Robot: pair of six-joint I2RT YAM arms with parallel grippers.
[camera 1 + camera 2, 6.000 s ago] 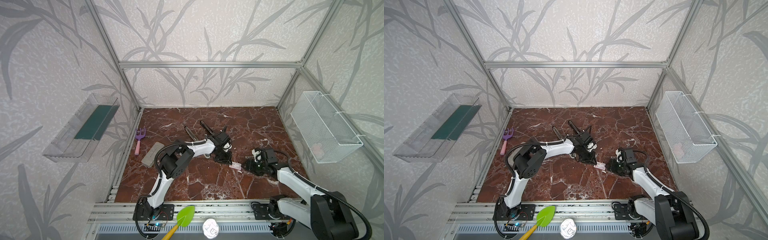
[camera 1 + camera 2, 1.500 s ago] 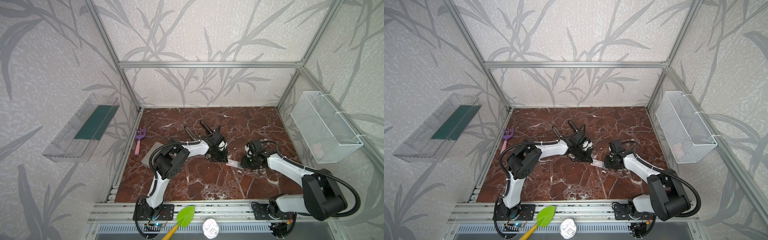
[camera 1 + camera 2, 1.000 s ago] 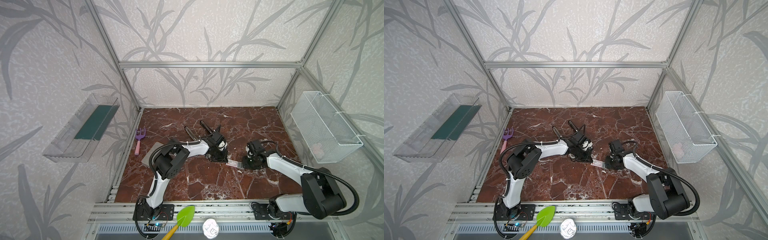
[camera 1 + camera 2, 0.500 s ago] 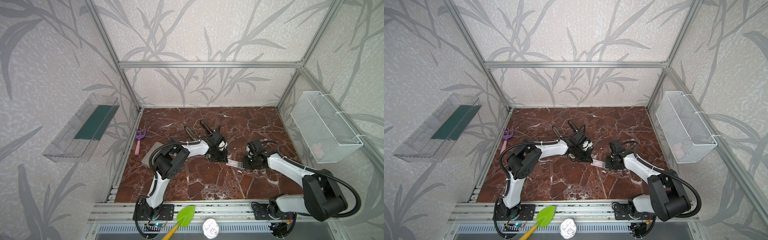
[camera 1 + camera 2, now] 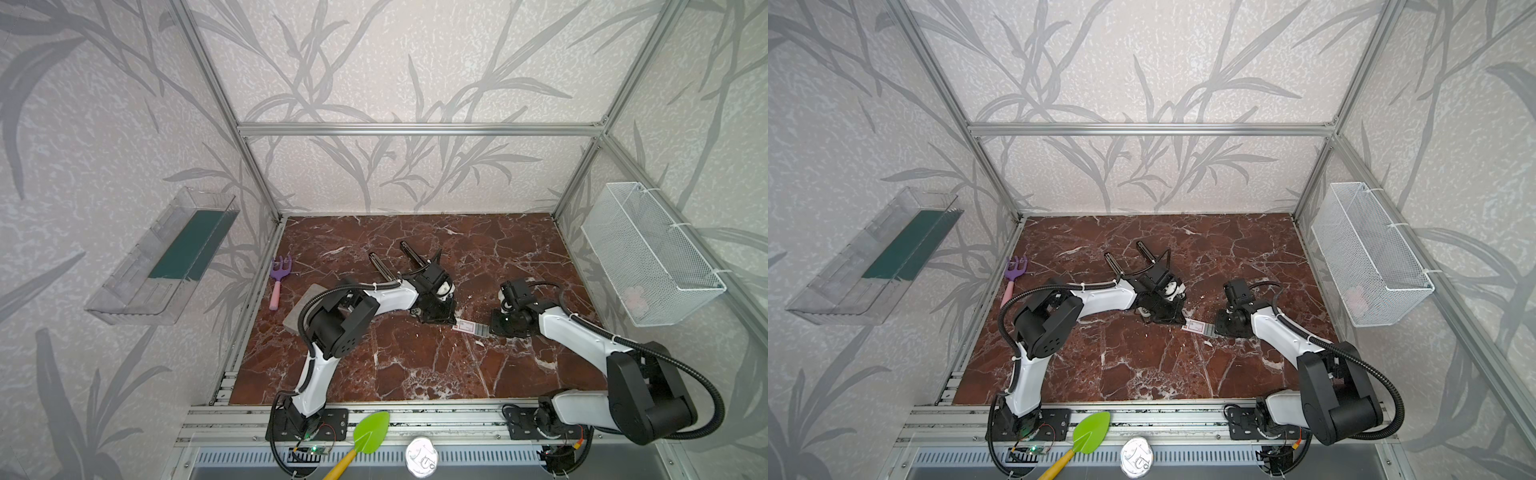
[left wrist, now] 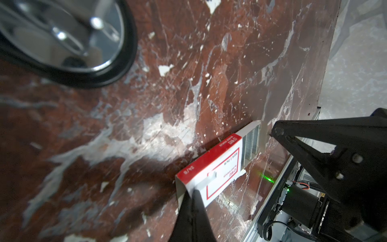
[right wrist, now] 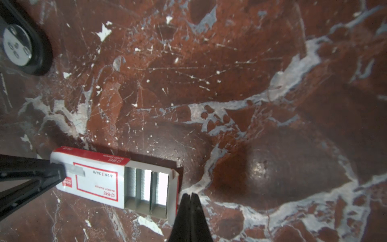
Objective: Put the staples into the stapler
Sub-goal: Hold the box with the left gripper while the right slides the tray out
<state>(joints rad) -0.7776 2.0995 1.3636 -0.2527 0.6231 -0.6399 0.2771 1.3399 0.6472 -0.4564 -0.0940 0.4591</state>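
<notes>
Both shut, empty: my left fingers [image 6: 194, 209] pin white-and-red cardboard box [image 7: 94, 180]; right fingers [image 7: 190, 211] must nudge grey-silver staples [image 7: 146, 186] out gently.

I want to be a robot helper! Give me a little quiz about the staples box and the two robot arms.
1. True or false: the staple box is slid partly open, with the staples showing.
2. What colour is the head of the toy rake on the table? A green, B purple, C black.
3. Fill in: the left gripper and the right gripper are both ___ (open or shut).
Key: 1 true; 2 B; 3 shut.
</notes>
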